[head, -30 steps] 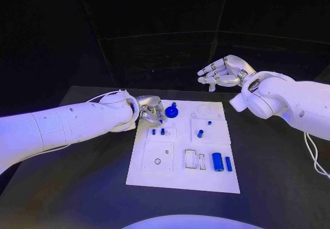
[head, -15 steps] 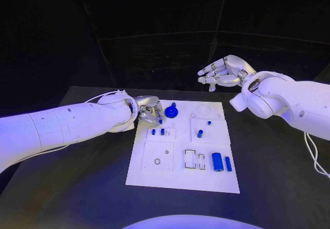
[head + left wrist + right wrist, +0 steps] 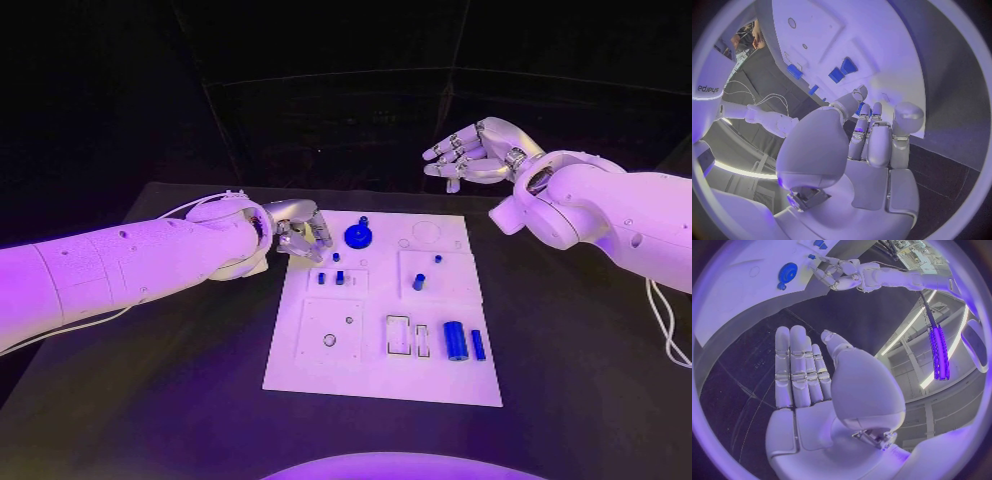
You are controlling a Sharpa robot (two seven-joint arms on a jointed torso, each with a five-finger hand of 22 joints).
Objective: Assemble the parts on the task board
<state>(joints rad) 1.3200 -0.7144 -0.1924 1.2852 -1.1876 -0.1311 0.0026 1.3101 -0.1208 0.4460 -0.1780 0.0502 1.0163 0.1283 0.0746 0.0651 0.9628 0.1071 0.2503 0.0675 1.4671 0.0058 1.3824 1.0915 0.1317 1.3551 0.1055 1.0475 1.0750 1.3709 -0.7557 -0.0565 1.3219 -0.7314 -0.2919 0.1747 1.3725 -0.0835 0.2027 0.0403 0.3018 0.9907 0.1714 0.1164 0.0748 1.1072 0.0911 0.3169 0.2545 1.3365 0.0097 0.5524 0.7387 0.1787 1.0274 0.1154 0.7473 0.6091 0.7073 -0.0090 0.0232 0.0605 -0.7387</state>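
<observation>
The white task board (image 3: pixel 447 375) lies mid-table with several blue parts on it. My left hand (image 3: pixel 299 233) hangs over the board's far left corner, its fingers curled together. Just beyond the fingertips is a small blue peg (image 3: pixel 336 257), also seen in the left wrist view (image 3: pixel 859 108), low against the board (image 3: pixel 836 30). A round blue knob (image 3: pixel 359 236) stands just right of that hand. My right hand (image 3: pixel 479 152) is raised beyond the board's far right corner, fingers apart and holding nothing; the right wrist view shows its bare palm (image 3: pixel 811 380).
Two short blue pegs (image 3: pixel 330 277) stand in the left block, and another blue peg (image 3: pixel 418 282) stands in the right one. A thick blue cylinder (image 3: pixel 456 340) and a thin blue bar (image 3: pixel 479 343) lie near the board's right edge. Dark tabletop surrounds the board.
My left hand has drawn slightly left, while the peg at its fingertips has stayed in about the same place. My right hand has drifted a little to the right.
</observation>
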